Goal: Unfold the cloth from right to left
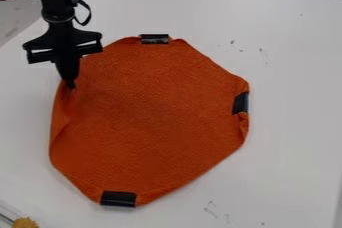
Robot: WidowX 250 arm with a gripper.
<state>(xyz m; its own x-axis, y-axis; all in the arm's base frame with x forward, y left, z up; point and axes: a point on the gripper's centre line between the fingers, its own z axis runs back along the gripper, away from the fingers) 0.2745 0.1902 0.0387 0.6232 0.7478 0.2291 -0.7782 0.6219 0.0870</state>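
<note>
An orange cloth point(150, 117), roughly eight-sided and finely textured, lay spread across a white counter point(287, 72), its left edge folded in a long, soft crease and its right edge rumpled beneath a black strip point(240, 103). The end effector point(71, 85) of the robot arm was clenched on the cloth at its upper left edge. One cloth was pictured, with three black strips along its rim: top, right and bottom.
</note>
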